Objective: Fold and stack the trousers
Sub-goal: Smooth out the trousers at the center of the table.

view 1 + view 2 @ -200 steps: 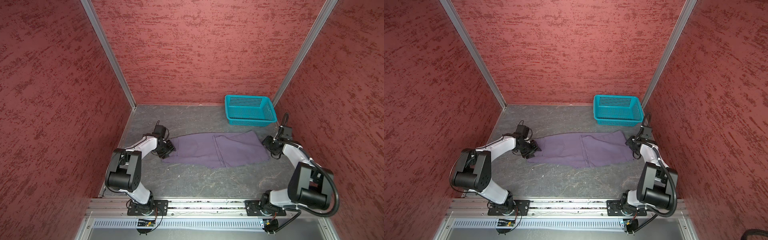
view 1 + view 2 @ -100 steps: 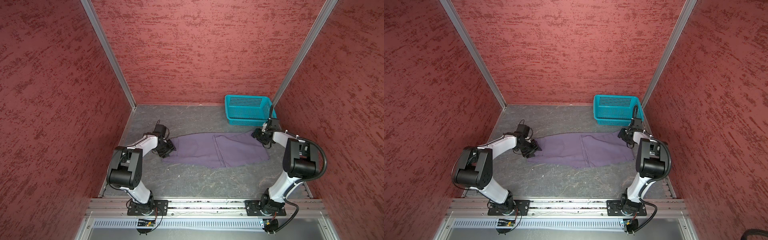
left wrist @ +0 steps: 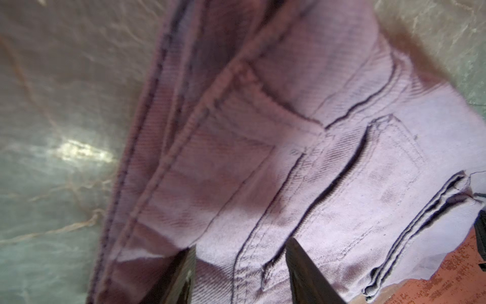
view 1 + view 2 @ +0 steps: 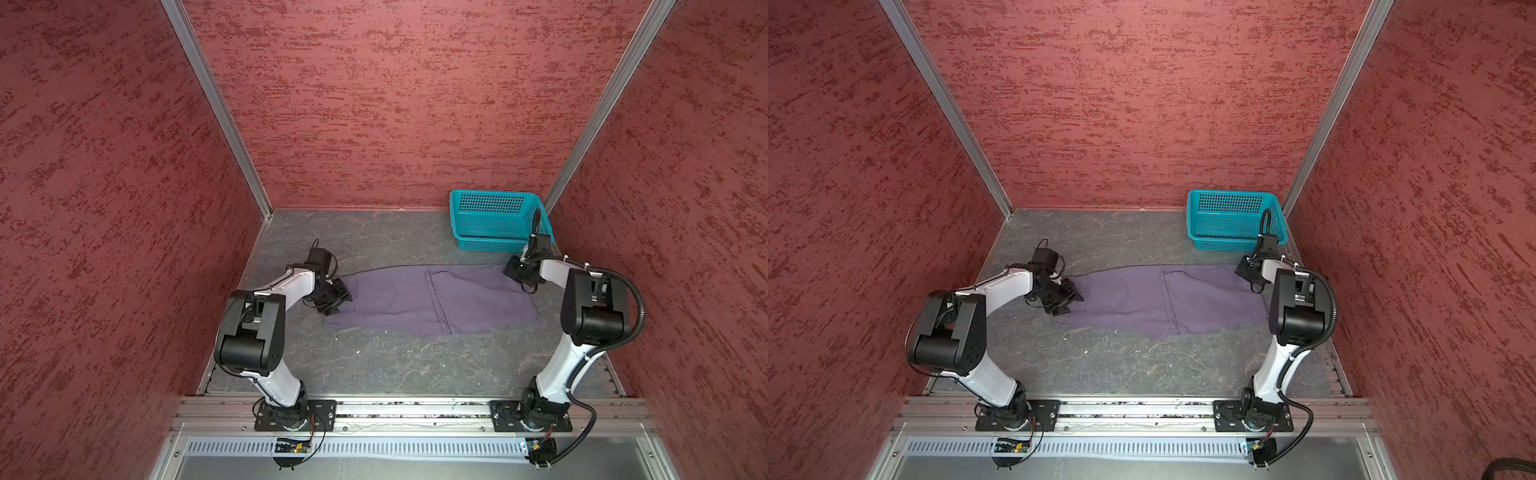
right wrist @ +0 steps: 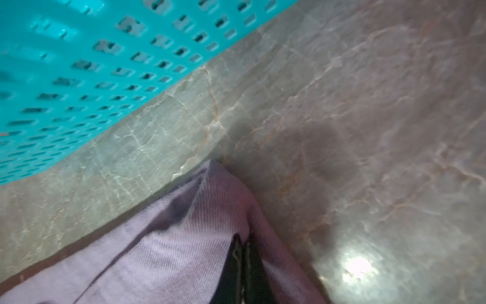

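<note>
Right wrist view shows what the top views cannot: the right gripper (image 5: pixel 243 271) has its jaws closed together on a corner of the trousers (image 5: pixel 163 252), and the cloth is tented into a peak just beyond the fingertips. A strip of bare table (image 5: pixel 342 105) separates that corner from the perforated wall of the basket (image 5: pixel 65 65). Left wrist view shows the left gripper (image 3: pixel 242 276) with its jaws open, one finger on either side of a stitched pocket seam and cloth lying between them. In both top views the trousers lie flat on the table, spread lengthwise left to right at mid-depth. The left gripper is at their left end and the right gripper at their far right corner. Jaw state is not readable there. The basket stands in the far right corner, apart from the trousers.
</note>
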### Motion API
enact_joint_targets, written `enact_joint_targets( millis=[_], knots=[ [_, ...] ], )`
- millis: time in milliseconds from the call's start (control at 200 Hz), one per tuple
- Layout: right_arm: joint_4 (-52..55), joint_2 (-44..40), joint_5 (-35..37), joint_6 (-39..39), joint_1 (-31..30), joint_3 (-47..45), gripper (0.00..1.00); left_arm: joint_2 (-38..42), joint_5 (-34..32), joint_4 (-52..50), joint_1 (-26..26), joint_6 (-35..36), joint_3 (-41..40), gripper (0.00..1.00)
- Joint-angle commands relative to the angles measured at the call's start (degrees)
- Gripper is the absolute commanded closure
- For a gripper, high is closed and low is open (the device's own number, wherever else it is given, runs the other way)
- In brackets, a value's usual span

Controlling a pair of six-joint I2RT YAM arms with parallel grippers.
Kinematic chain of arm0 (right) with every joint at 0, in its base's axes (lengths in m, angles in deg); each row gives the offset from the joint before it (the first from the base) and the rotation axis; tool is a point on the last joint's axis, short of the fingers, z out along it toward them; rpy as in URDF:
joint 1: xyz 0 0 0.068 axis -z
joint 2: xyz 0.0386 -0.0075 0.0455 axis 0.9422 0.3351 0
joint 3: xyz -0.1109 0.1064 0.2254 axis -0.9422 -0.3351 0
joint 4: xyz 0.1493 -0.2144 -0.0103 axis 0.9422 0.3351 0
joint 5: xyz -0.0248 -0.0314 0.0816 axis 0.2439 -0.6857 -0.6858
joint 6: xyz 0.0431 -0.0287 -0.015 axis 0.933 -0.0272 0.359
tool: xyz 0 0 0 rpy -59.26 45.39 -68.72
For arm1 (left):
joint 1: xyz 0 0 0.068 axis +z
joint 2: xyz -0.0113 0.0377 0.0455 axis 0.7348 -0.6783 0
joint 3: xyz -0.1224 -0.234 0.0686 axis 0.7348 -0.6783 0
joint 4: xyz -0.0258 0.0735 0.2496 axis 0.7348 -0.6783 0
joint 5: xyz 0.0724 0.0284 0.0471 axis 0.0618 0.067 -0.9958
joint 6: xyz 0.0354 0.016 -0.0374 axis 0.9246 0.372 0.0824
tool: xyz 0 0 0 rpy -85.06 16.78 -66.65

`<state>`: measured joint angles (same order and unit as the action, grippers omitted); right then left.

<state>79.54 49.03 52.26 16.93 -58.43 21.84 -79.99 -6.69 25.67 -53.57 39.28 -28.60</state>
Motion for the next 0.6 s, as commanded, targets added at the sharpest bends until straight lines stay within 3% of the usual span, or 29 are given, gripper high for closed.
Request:
enact_joint_targets(
  millis=[0,276,416,591],
  knots=[
    [-0.41,-2.86,6.58,1.92,2.85,-1.80,1.00,-2.00,-3.36,0.47,1.61,1.77,-2.01,0.44],
    [0.96,-0.30,10.29,7.35,6.18,2.17,1.00,-3.21,-3.53,1.75,1.00,0.89,-2.92,0.45],
    [-1.15,-0.06,5.52,8.30,6.35,1.99,0.62,-3.32,-4.17,1.83,0.19,0.69,-3.18,0.45],
    [-1.84,-5.11,1.99,8.43,6.35,-3.19,0.49,-2.63,-3.74,0.60,-0.74,0.58,-0.99,0.45]
  ],
)
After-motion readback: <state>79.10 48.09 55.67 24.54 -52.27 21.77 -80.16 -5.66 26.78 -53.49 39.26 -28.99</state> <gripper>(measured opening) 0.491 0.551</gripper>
